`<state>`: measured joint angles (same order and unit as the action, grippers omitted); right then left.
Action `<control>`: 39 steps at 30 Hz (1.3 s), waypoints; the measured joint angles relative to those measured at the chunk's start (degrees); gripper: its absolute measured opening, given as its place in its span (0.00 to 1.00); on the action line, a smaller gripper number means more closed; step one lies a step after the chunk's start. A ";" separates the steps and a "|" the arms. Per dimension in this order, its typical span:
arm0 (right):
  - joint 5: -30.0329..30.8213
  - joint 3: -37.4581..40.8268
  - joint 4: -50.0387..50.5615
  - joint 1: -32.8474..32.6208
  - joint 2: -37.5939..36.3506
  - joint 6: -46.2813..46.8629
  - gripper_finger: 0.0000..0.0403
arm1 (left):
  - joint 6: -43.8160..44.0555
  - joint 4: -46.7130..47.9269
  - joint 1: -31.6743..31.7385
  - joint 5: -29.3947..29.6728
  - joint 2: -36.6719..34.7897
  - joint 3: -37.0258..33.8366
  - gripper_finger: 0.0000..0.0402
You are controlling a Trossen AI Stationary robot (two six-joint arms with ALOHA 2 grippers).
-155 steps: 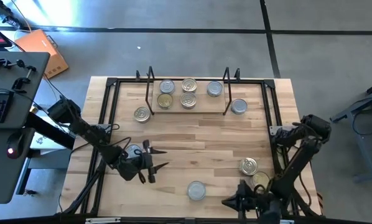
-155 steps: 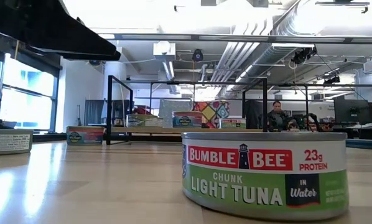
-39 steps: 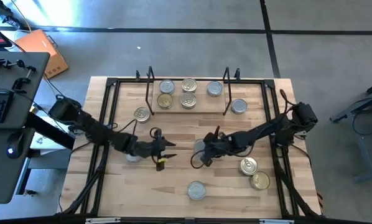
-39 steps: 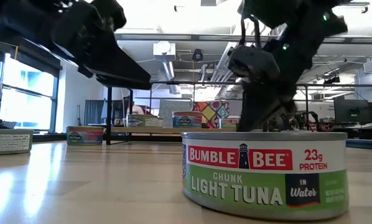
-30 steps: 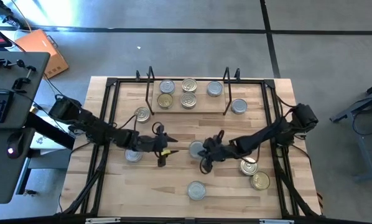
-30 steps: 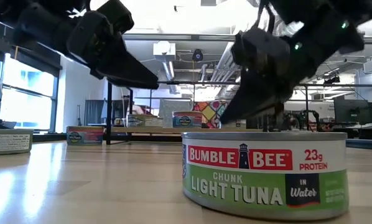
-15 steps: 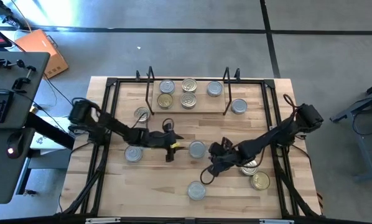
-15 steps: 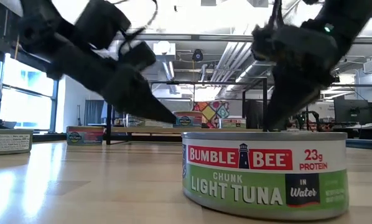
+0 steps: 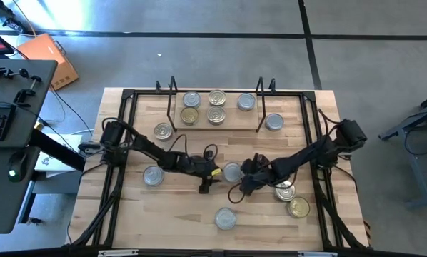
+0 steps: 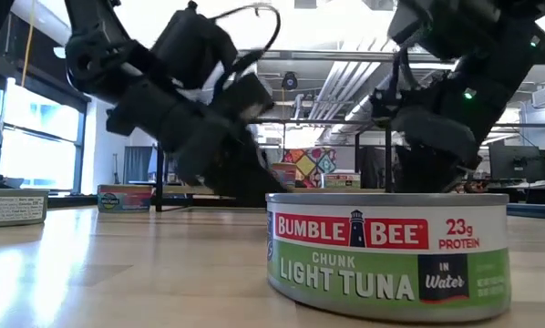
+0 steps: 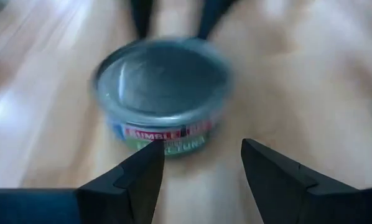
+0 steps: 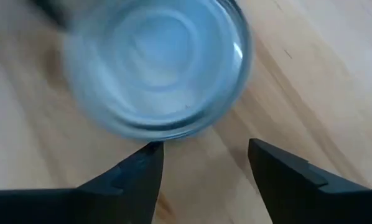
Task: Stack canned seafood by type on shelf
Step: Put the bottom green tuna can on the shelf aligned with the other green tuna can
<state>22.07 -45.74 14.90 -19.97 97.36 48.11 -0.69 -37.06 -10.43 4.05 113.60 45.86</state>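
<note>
Here both grippers are closing in on one silver-topped tin [image 9: 232, 171] mid-table. The left gripper [image 9: 208, 180], jaws parted and empty, is lining up for a grasp. The right gripper [image 9: 240, 187] is sitting spread and empty just across it, likely leaving room; the shelf [image 9: 215, 123] is lying well beyond.

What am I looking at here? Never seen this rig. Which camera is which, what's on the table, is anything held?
It is a robot with two dark arms at a wooden table, sorting tins of canned seafood.

Overhead view: the whole table from above. The left gripper and right gripper flank one silver-topped tin mid-table. Five tins sit on the shelf at the far edge; others lie loose on the table.

Table-level view: looks across the surface past a tuna tin, with both arms behind it.

Wrist views: each camera looks past its own arm's two fingers. Both show the same middle tin just ahead of open fingers.

Nothing is held. Both grippers are open, and the middle tin rests on the table.
</note>
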 joint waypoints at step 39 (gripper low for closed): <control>7.71 10.22 -21.00 0.71 -3.56 0.61 0.02 | -25.17 -0.61 -3.95 3.59 -1.44 0.86 0.51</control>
<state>29.78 -35.52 -6.10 -19.26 93.80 48.73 -25.86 -37.67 -14.38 7.64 112.16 46.72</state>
